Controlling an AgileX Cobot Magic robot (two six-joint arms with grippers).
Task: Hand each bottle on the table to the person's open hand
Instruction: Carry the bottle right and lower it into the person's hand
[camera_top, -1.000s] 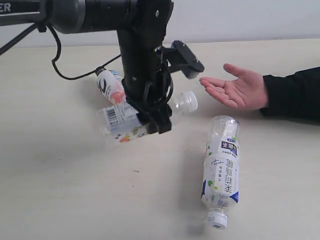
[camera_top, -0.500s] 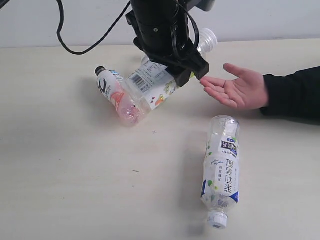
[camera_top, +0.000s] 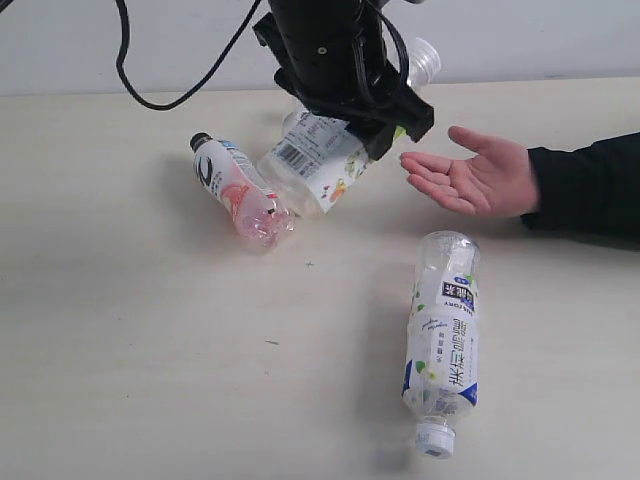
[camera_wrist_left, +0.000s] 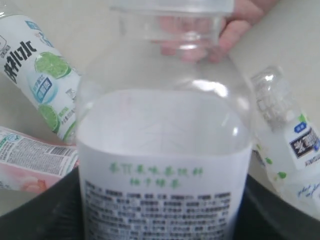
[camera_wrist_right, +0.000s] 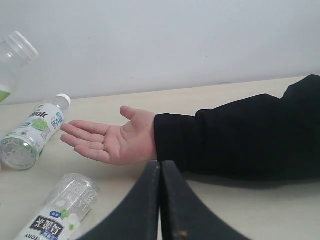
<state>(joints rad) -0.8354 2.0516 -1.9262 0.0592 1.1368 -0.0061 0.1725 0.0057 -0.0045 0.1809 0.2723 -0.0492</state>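
My left gripper (camera_top: 383, 130) (camera_wrist_left: 160, 212) is shut on a white-labelled, white-capped bottle (camera_top: 318, 165) (camera_wrist_left: 162, 150), held tilted above the table (camera_top: 150, 350), cap end up beside the person's open hand (camera_top: 472, 182). That hand (camera_wrist_right: 112, 141) lies palm up, black-sleeved; its fingers show behind the held bottle's neck in the left wrist view. A pink-tinted, black-capped bottle (camera_top: 236, 192) (camera_wrist_left: 30, 162) lies at left. Nearer the front lies a blue-labelled bottle (camera_top: 443, 340) (camera_wrist_right: 55, 217). A green-labelled bottle (camera_wrist_right: 31, 132) (camera_wrist_left: 40, 70) lies farther back. My right gripper (camera_wrist_right: 160, 167) is shut and empty.
The person's black-sleeved forearm (camera_top: 590, 190) (camera_wrist_right: 240, 135) rests along the table's right side. A black cable (camera_top: 160, 95) hangs from the left arm over the back of the table. A pale wall (camera_wrist_right: 175, 40) stands behind.
The left arm has lifted the white-labelled bottle off the table and carried it up and right, toward the open hand. The pink bottle now lies uncovered. The hand has not moved.
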